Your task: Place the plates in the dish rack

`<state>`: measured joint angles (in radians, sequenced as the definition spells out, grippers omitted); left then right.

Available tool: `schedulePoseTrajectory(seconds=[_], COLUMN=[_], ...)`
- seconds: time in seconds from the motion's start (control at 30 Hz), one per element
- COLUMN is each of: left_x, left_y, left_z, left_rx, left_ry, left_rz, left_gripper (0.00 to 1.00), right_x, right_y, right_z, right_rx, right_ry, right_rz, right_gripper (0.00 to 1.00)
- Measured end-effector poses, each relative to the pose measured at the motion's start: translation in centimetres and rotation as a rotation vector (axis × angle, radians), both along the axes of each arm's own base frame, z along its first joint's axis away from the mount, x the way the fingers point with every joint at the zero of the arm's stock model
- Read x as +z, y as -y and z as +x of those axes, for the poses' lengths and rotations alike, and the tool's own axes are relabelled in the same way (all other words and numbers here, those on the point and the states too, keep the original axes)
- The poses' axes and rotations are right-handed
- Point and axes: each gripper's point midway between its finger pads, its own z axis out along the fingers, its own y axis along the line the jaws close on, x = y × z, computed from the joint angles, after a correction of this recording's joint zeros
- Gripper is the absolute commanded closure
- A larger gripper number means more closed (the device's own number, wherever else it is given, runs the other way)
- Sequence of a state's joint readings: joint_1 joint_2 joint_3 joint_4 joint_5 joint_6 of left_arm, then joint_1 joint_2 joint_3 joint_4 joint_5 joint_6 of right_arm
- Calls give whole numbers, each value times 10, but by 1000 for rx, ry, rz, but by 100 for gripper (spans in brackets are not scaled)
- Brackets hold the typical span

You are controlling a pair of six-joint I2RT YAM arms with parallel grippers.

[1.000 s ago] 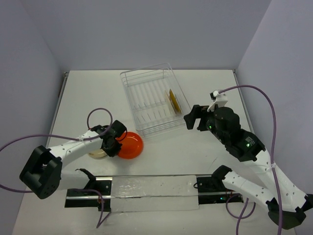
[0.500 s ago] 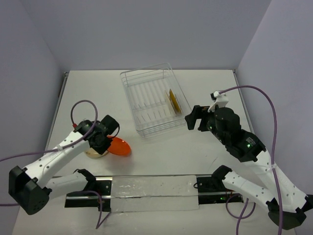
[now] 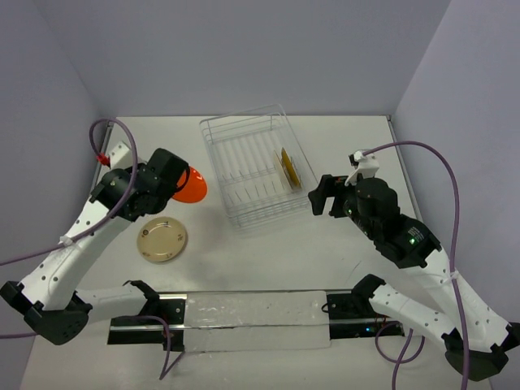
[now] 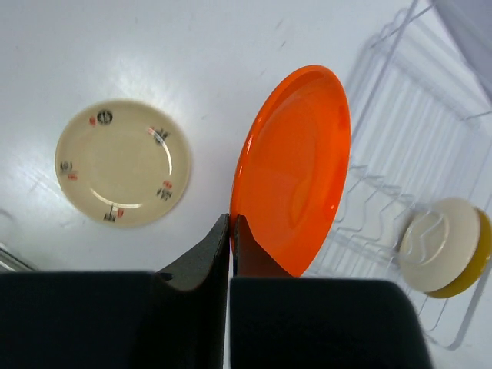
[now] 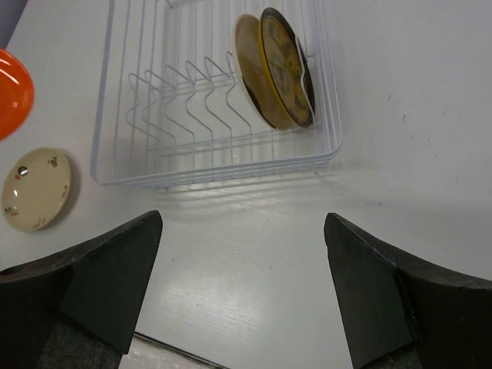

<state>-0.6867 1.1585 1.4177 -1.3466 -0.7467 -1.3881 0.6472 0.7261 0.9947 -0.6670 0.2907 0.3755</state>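
My left gripper (image 3: 180, 184) is shut on the rim of the plain orange-red plate (image 3: 193, 186), which it holds tilted on edge in the air, left of the dish rack (image 3: 252, 213). In the left wrist view the jaws (image 4: 231, 224) pinch the plate (image 4: 296, 169) at its lower edge. A cream plate (image 3: 162, 240) with small dark marks lies flat on the table below; it also shows in the left wrist view (image 4: 123, 161). A mustard-yellow plate (image 5: 288, 65) and another plate (image 5: 252, 73) stand in the rack (image 5: 223, 173). My right gripper (image 5: 242, 284) is open and empty.
The wire rack's rows of prongs (image 5: 184, 96) left of the standing plates hold nothing. A clear strip on a black rail (image 3: 252, 318) runs along the near table edge. Grey walls close the back and sides.
My left arm has lifted the orange plate off the table and carried it up and back toward the rack's left side. The cream plate is now uncovered. The right arm has not moved.
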Motion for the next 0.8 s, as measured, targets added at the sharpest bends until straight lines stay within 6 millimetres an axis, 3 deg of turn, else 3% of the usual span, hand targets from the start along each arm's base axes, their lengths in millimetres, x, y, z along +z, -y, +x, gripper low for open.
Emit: schedulePoseTrajectory(seconds=[0.23, 0.33, 0.47, 0.6, 0.8], left_x=[71, 90, 99, 105, 87], left_y=[1, 9, 28, 66, 126], left_z=[32, 47, 65, 85, 106], left_rx=[-35, -63, -129, -210, -311], left_ry=[131, 163, 165, 165, 124], left_rz=[106, 139, 195, 246, 305], left_gripper=[100, 100, 100, 100, 100], right_x=[3, 6, 8, 9, 10], right_y=[4, 8, 15, 24, 37], right_z=[2, 4, 7, 12, 21], right_rx=[-15, -34, -67, -110, -170], right_ry=[13, 23, 31, 31, 26], right_rz=[-15, -20, -28, -41, -52], right_gripper=[7, 7, 7, 7, 7])
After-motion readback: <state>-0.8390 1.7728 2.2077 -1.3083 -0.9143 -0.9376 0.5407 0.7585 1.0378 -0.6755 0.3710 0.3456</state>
